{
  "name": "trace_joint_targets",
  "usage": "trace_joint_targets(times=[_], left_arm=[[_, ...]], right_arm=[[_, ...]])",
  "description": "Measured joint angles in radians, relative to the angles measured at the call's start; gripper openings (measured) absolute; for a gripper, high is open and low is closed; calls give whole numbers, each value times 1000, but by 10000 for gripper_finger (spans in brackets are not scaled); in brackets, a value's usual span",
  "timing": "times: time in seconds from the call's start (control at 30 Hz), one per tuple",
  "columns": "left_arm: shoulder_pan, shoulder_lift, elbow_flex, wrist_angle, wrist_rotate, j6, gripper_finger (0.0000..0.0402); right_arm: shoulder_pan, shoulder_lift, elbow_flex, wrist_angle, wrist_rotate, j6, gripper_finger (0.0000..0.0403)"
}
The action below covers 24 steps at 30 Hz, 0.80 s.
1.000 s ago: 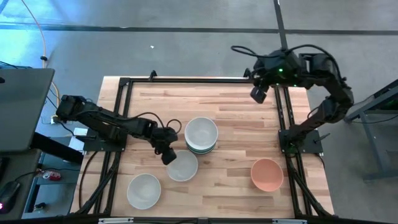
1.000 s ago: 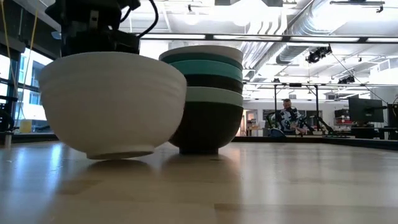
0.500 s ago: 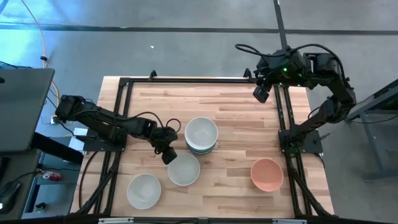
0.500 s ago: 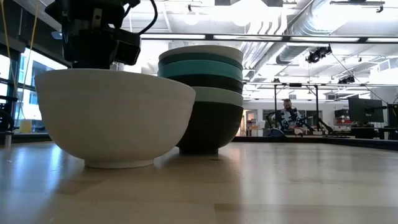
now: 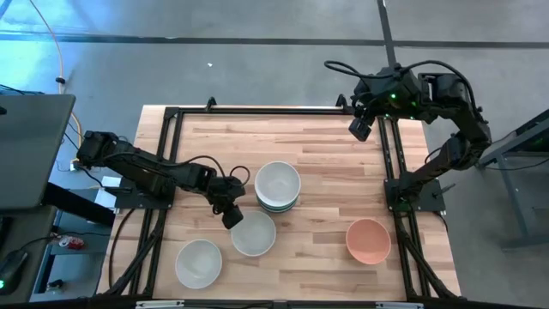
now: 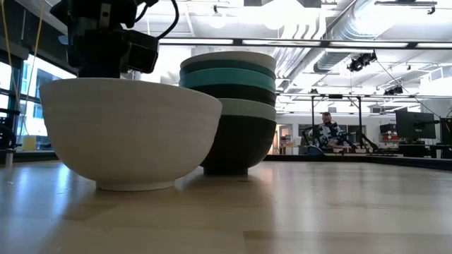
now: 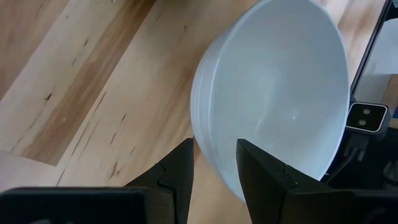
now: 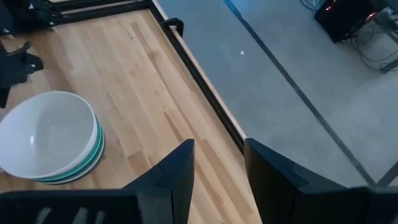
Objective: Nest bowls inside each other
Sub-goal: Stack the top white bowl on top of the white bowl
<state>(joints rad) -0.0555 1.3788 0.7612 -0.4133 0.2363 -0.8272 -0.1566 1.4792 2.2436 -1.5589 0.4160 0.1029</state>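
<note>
A white bowl (image 5: 254, 234) (image 6: 131, 130) (image 7: 280, 93) stands on its foot on the table, just near of the stack. The stack (image 5: 277, 184) (image 6: 233, 106) (image 8: 50, 137) is several nested bowls: white on top, then teal, dark, mint and dark. My left gripper (image 5: 230, 212) (image 6: 106, 42) (image 7: 214, 142) is at the white bowl's left rim, part open around it. A second white bowl (image 5: 198, 263) and a salmon pink bowl (image 5: 368, 240) stand alone near the table's near edge. My right gripper (image 5: 359, 129) (image 8: 219, 146) hangs open above the far right corner. My left gripper is open around the white bowl's rim (image 7: 208, 165) on the side toward the table's left. One finger (image 7: 261, 174) is inside the bowl and the other finger (image 7: 180, 174) is outside. The fingers slant down from the left. The bowl stands level on the table.
A black metal frame (image 5: 171, 154) runs along the table's left, far and right edges. Bare wood lies between the stack and the salmon bowl and across the far half. A person sits far off in the room behind (image 6: 326, 130).
The white bowl was tilted and partly raised at my left gripper a second ago. It has come down level onto its foot, a little nearer the table's near edge, and has stayed there for the last half second.
</note>
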Motion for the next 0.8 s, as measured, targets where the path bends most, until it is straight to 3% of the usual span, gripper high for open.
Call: trace_joint_targets(times=[0.57, 0.8], left_arm=[[-12, 86, 0, 49, 25, -7, 107], [-10, 90, 0, 49, 22, 1, 41]], right_arm=[[0, 0, 0, 12, 19, -33, 133], [0, 0, 0, 12, 32, -33, 133]])
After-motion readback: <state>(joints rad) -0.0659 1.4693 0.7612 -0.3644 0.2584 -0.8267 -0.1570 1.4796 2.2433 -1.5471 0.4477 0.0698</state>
